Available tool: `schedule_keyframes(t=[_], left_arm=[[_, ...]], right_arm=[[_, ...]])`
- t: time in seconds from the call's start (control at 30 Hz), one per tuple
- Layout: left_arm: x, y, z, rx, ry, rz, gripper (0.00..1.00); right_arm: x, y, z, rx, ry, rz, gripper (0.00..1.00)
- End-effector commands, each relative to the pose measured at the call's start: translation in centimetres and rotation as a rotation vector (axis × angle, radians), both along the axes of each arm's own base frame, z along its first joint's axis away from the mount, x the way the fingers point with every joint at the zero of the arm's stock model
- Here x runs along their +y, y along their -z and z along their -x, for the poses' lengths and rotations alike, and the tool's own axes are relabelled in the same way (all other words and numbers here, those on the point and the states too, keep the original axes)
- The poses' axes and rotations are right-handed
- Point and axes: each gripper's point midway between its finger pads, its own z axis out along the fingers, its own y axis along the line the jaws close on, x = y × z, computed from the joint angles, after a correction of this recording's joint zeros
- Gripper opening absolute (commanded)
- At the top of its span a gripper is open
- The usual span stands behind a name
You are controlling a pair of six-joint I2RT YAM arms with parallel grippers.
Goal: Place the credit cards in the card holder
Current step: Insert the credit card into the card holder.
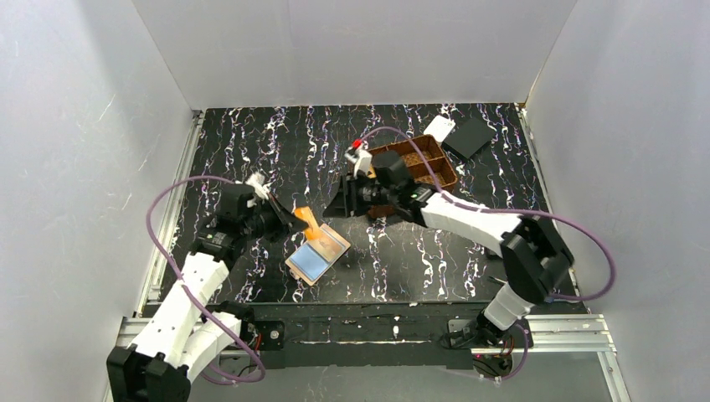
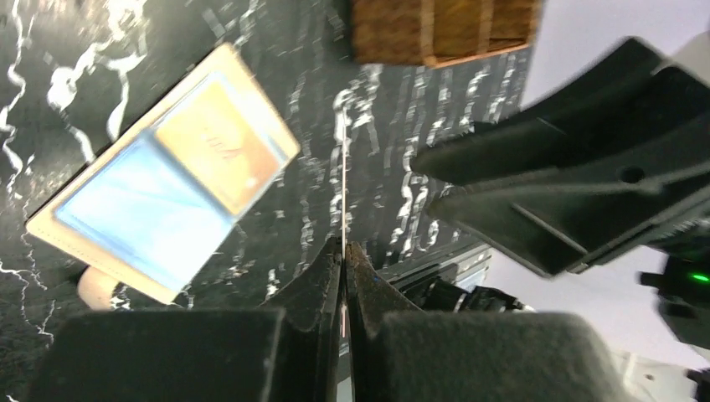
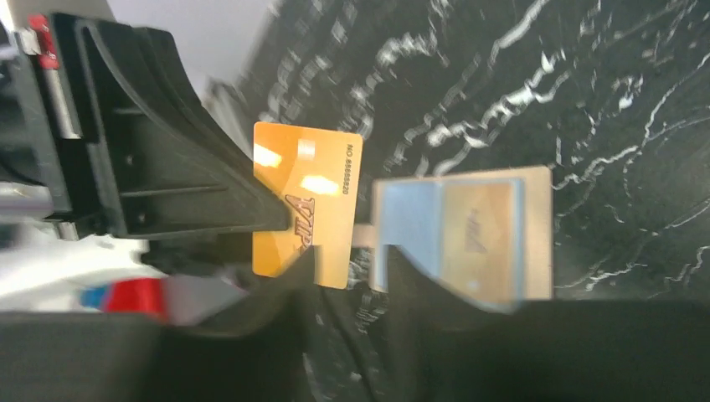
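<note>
Narrow gap between my left gripper (image 1: 294, 219), pinching a credit card (image 1: 309, 220), and my right gripper (image 1: 342, 201) just beside, card holder (image 1: 318, 255) lying below the card, basket (image 1: 429, 161) close behind my right wrist, bare table (image 1: 251, 142) at far left passable.

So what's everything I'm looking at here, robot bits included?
credit card: one, orange, held off the table next to the card holder
card holder: one, tan outside, blue and golden-orange inside, lying open on the table near the front middle
basket: one, brown, with compartments, far right part of the table
white piece: one, white, far right corner
black square: one, black, beside the white piece
table: one, black with white veins, white walls around it
left gripper: one, black, pinched shut on the credit card's edge
right gripper: one, black, open, facing the card from the other side
</note>
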Motion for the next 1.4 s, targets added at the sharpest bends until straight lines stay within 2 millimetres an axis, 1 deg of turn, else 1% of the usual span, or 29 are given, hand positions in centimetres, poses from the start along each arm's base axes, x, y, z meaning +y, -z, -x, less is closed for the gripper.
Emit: schedule_keyframes(t=[0.0,0.03,0.07,0.2,0.37,0.5,0.53,0.63,0.73,0.87,1.0,1.2,1.37], left_arm=[[-0.2,5.8,1.6,0.11,0.011,0.016,0.0],[-0.4,6.5,1.6,0.118,-0.002,0.045,0.0],[-0.5,7.1,1.5,0.108,-0.01,0.056,0.0],[-0.4,9.5,2.0,0.129,-0.026,0.069,0.0],[-0.5,10.6,2.5,0.157,-0.015,0.08,0.0],[0.0,11.9,3.2,0.207,-0.026,0.037,0.0],[0.1,12.2,3.4,0.216,-0.028,0.031,0.0],[0.5,13.2,3.7,0.234,-0.049,0.018,0.0],[0.9,13.9,4.1,0.242,-0.062,0.007,0.0],[1.2,14.5,4.6,0.226,-0.06,-0.006,0.0],[1.3,15.5,4.8,0.218,-0.064,0.0,0.0],[0.7,15.1,4.5,0.193,-0.056,0.046,0.0],[0.5,14.1,4.4,0.169,-0.051,0.064,0.0]], right_arm=[[-0.7,9.2,2.8,0.011,-0.206,0.313,0.31],[-0.3,10.1,3.1,0.007,-0.224,0.327,0.16],[-0.1,10.6,3.1,0.006,-0.229,0.33,0.11],[0.2,12.6,2.7,0.0,-0.234,0.342,0.02],[0.4,14.1,2.4,0.0,-0.234,0.351,0.01],[-0.2,15.6,2.4,0.01,-0.218,0.39,0.01],[-0.1,15.6,2.0,-0.004,-0.207,0.379,0.01],[-0.2,16.3,1.8,0.0,-0.184,0.387,0.01],[-0.8,17.3,1.7,0.01,-0.159,0.416,0.01],[-1.7,18.6,1.6,0.027,-0.136,0.45,0.01],[-2.2,19.2,1.5,0.041,-0.12,0.454,0.01],[-2.2,19.6,1.5,0.049,-0.124,0.459,0.01],[-2.2,19.8,1.6,0.055,-0.129,0.46,0.01]])
